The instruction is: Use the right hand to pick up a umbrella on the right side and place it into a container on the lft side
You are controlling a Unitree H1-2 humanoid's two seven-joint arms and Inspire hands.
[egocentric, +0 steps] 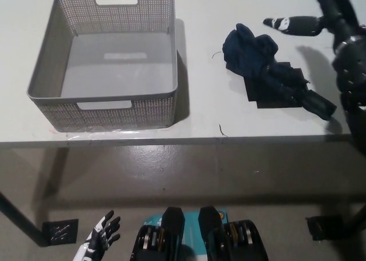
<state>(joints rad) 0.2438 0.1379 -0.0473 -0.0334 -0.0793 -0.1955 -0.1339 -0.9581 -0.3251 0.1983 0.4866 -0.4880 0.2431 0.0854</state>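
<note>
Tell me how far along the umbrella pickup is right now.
Nothing is done yet: the umbrella lies on the table, right of the container, which holds nothing. In hand: the right hand is open above the table beyond the umbrella, not touching it. Left: grasp, carry, drop in. The left hand rests low, open.

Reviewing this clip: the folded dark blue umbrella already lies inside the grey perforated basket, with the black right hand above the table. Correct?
Not quite. The head view shows the folded dark blue umbrella lying on the white table, right of the grey perforated basket, which holds nothing. The black right hand is above the table.
</note>
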